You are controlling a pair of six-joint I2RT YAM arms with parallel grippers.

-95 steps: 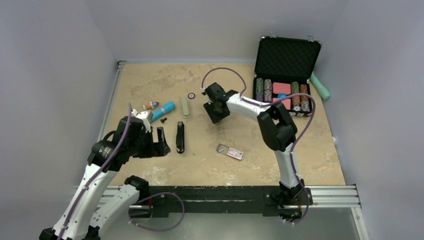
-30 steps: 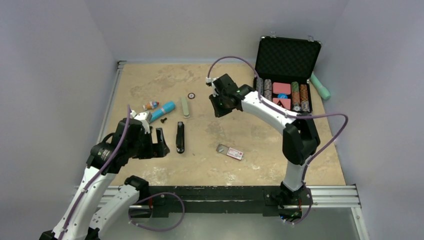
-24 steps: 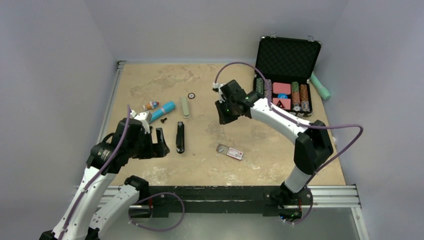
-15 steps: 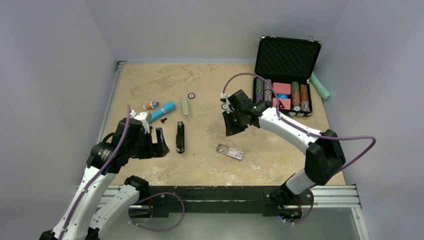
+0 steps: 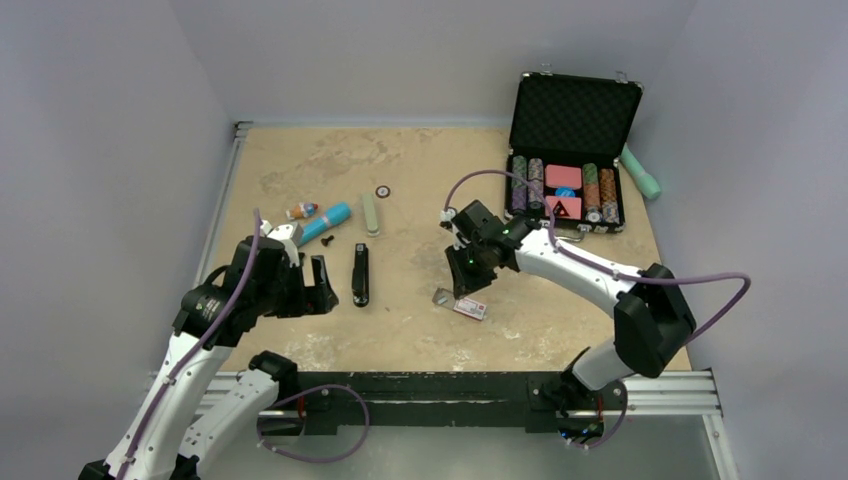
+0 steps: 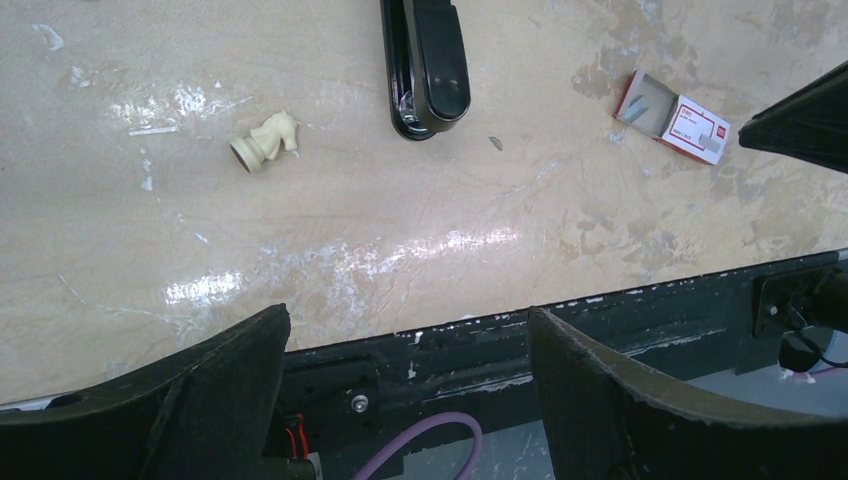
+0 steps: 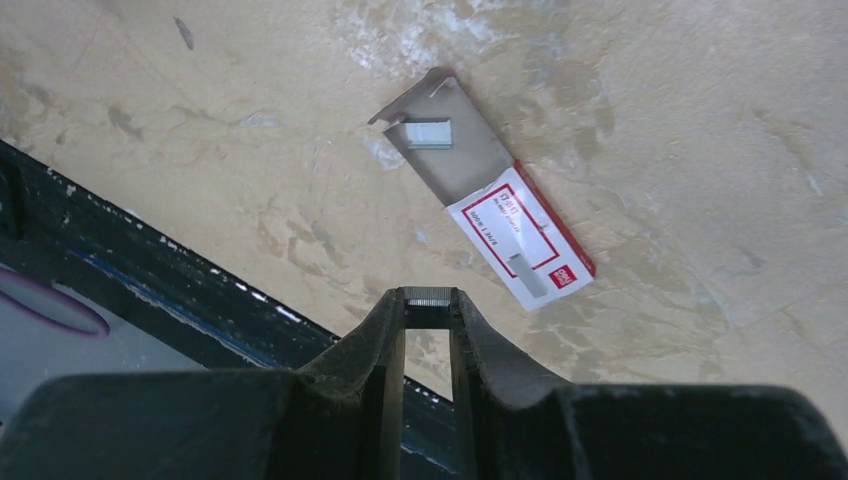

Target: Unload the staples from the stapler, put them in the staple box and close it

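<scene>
Table [image 5: 300,165]: tan, mottled top with worn pale patches.
Case [image 5: 575,112]: black, lid standing open, at the far right corner, rows of chips inside.
Left pincer [image 5: 318,285]: spread wide, gripping nothing, held above the table near its front edge.
Right pincer [image 5: 468,287]: tips pinching a strip of staples [image 7: 428,296], pointing down close to the staple box [image 5: 463,303], apart from it.
Stapler [image 5: 360,274]: black, lying flat on the table between left pincer and right pincer, just beside the left one, touched by neither.
Staple box: red and white, tray slid partly out, spare staples [image 7: 428,133] lying in the tray.
Strip of staples: short, silver, crosswise between the fingertips.
</scene>
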